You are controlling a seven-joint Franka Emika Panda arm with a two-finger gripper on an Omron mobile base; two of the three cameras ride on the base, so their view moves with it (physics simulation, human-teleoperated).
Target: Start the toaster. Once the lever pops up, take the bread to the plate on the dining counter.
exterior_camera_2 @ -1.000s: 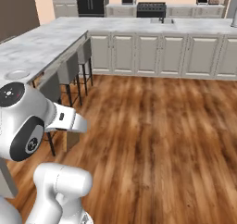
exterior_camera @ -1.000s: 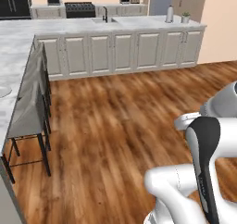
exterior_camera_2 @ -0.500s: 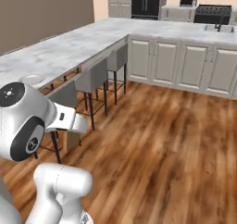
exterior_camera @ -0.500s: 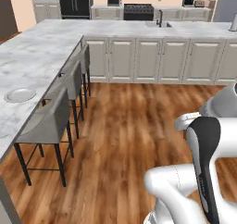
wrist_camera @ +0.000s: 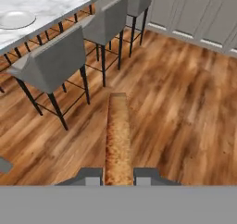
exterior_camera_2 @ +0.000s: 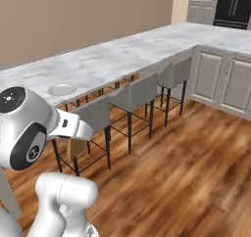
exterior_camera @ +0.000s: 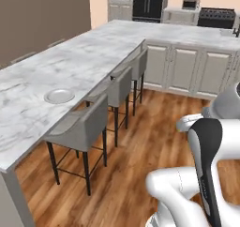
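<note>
Wood floor (exterior_camera: 140, 165), warm brown planks, runs under everything. Table (exterior_camera: 56, 76): long white slab with grey veining, reaching from the near left back to a corner where it meets pale cabinets (exterior_camera: 187, 71). Three grey stools (exterior_camera: 82, 127) line its open side, seats tucked partly under the edge, thin dark legs on the floor.

Arm: white links and a dark joint low in both base views, well clear of the table and over open floor.

Plate (exterior_camera: 59, 96): round, flat, white-grey, lying on the table near its stool-side edge, about level with the nearest stool. Also seen at (exterior_camera_2: 62, 89) and at the top left of the hand view (wrist_camera: 16, 19).

Bread (wrist_camera: 117, 137): thin slice seen edge-on, mottled golden-brown crust with a paler tan end. Long axis runs straight out from the end effector (wrist_camera: 117, 176), far end pointing away from the hand toward the floor beyond the stools. Held in the air above the floor, well apart from the plate.

End effector: clenched on the bread's near end, one grey finger (wrist_camera: 88, 176) pressed against each flat face.
</note>
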